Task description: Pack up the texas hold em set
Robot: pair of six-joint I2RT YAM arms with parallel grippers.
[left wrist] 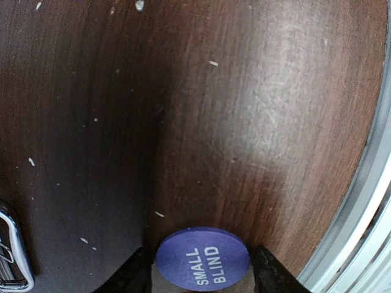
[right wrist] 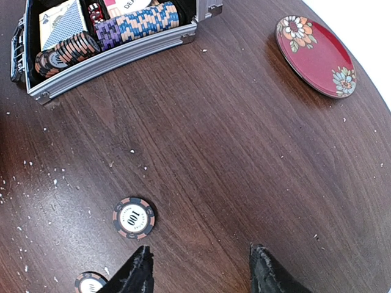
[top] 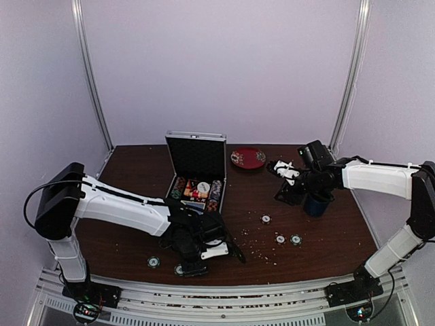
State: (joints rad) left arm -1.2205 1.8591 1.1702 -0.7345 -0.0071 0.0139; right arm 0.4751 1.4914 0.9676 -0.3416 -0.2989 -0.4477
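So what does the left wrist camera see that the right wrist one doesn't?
Left wrist only: a purple disc marked SMALL BLIND lying flat between its jaws, near the table's metal edge. Right wrist only: the open case with stacked chips and cards, a red flowered plate, a loose 100 chip. Both: the dark wooden table, speckled with pale crumbs.

Case (top: 197, 157), plate (top: 247, 158), mug (top: 317, 204) — one each; loose chips (top: 266, 219) five; blind button (left wrist: 203, 267) one.

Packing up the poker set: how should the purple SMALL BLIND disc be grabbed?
Pinch the SMALL BLIND disc across its thin rim, coming straight down. It lies flat on the table, so only the edge can be gripped; being round, any diameter works. The left hand straddles it so.
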